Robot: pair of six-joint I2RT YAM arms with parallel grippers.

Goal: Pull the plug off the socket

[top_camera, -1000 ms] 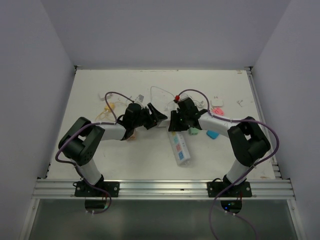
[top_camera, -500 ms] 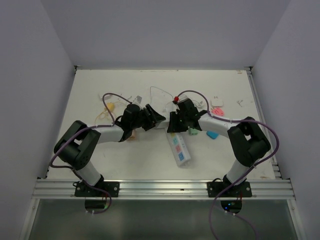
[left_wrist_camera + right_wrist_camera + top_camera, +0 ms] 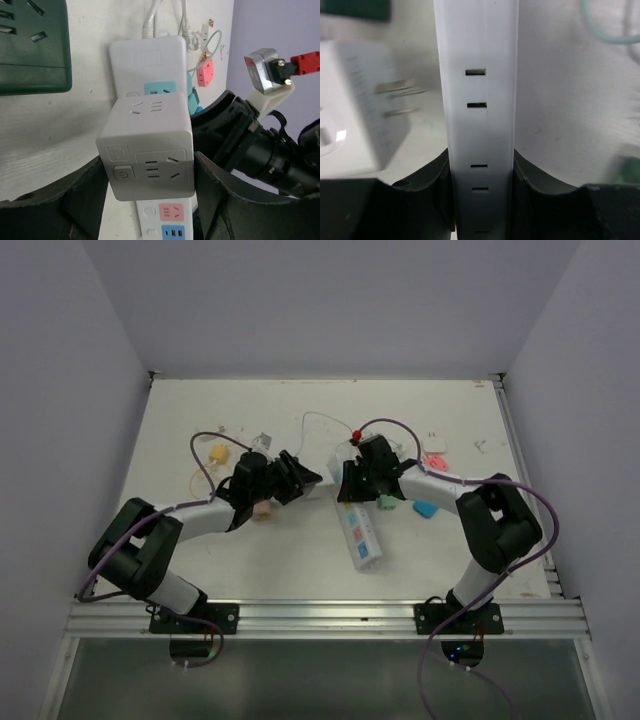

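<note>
The plug [image 3: 147, 145] is a white cube adapter, and my left gripper [image 3: 150, 186] is shut on its two sides. In the right wrist view the plug [image 3: 355, 100] hangs left of the socket with its bare metal prongs [image 3: 395, 89] pointing at it, a gap between them. The socket [image 3: 361, 536] is a long white strip with pastel outlets [image 3: 172, 212]. My right gripper [image 3: 481, 180] is shut across the socket [image 3: 477, 50] near its corded end. In the top view, the left gripper [image 3: 303, 480] and right gripper [image 3: 347, 486] face each other.
A dark green block [image 3: 30, 45] lies at the left of the left wrist view. Loose small plugs lie around: pink [image 3: 435, 458], green [image 3: 388, 503], blue [image 3: 426, 508] and yellow [image 3: 217, 453]. White cords [image 3: 318, 420] run toward the back wall.
My left arm has drawn back to the left with the plug, widening the gap to the right gripper. The right gripper and socket have stayed put.
</note>
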